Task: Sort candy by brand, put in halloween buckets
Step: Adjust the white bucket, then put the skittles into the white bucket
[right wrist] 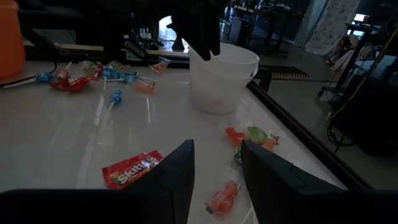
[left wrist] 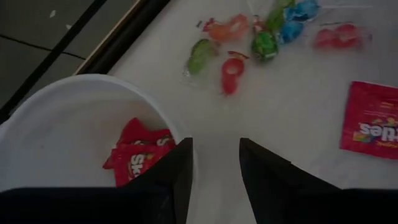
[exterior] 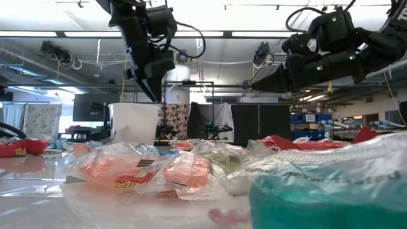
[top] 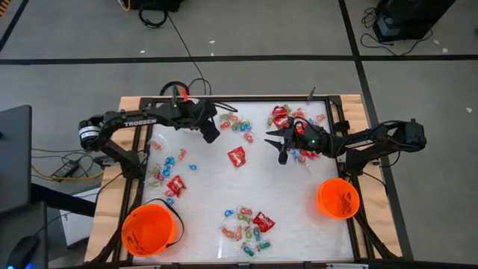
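Looking down from above, the left gripper (top: 211,133) hangs empty and parted at the table's (top: 291,202) far edge, with the right gripper (top: 278,142) parted beside scattered candy (top: 245,224). Its wrist camera shows the fingers (left wrist: 177,171) over the white pail's (left wrist: 62,124) rim, red packets (left wrist: 140,155) inside. Across the table, the right wrist camera sees another red packet (right wrist: 132,169) lying loose.

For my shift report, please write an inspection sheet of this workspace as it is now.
Surface: white table top, wooden rim.
Job's things: two orange buckets, near left and near right; white pail holds red Skittles packets; candy scattered in groups; one red packet mid-table.
Clutter: nothing seen.
Hands: left hand open, empty, over the pail's rim; right hand open, empty, above loose candy.
Cables: black cable across the floor; wires beside the table's left.
Surroundings: workshop with racks and equipment.
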